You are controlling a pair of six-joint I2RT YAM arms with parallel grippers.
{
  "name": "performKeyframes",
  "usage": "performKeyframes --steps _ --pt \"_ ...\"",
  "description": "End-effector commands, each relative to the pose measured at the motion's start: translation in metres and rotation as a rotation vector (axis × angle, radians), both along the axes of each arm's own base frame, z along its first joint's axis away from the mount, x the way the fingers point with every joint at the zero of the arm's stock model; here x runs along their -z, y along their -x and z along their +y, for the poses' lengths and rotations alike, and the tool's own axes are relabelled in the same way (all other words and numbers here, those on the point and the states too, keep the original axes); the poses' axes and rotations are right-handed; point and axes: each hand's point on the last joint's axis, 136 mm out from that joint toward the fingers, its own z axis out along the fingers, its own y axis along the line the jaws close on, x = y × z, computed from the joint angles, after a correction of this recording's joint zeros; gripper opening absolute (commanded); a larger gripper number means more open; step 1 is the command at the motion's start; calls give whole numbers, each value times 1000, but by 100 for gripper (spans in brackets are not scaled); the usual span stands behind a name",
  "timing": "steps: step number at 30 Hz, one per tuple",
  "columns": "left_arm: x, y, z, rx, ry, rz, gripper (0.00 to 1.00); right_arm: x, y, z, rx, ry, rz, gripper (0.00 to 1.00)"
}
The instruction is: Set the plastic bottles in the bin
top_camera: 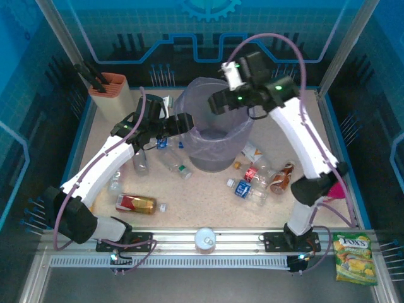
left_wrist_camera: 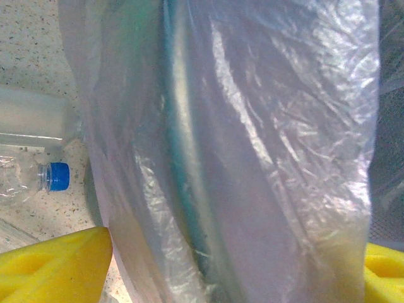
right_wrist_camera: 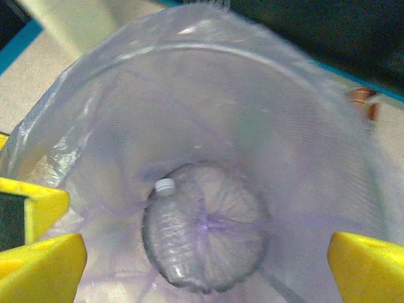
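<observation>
Plastic bottles (top_camera: 175,159), small and clear, lie scattered on the beige speckled table (top_camera: 189,192) around the large round grey-lavender bin (top_camera: 214,151) with its translucent bag liner. Some are just left of it, a cluster is to its right, and an amber-red bottle (top_camera: 136,203) lies nearer the left arm's base. One white-capped clear bottle (right_wrist_camera: 183,233) lies at the bin's bottom. The right gripper (top_camera: 214,102) hangs over the bin's mouth, jaws wide apart and empty. The left gripper (top_camera: 187,124) is at the bin's left side, jaws apart, the bagged wall between them.

White arm links (top_camera: 107,165), black joints (top_camera: 72,221), green lights (top_camera: 276,86); looping mauve cables (top_camera: 271,36); yellow pincer fingers (right_wrist_camera: 41,265)
</observation>
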Motion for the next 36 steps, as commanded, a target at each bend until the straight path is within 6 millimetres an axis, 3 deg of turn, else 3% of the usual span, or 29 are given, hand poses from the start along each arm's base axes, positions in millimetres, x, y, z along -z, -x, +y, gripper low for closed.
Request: performKeyframes --steps 1,5,9,13,16,20,25,36 --pt "-2 2 -2 23 -15 -22 79 -6 4 -62 194 4 7 99" --pt "-3 3 -2 25 -19 -26 79 23 10 -146 429 26 100 99" --pt "-4 3 -3 34 -15 -30 79 72 25 -238 683 84 242 100" --pt "-5 2 -5 46 -17 -30 79 126 44 -302 888 234 370 100" --pt "-5 2 -7 62 -19 -24 80 170 58 -323 938 312 480 100" --pt "-8 2 -9 78 -20 -24 80 216 69 -348 1036 242 555 100" --pt "-13 -1 -12 107 -33 -24 81 252 71 -372 1094 242 616 100" --pt "-11 0 -11 101 -27 -15 82 312 68 -379 1090 178 745 100"
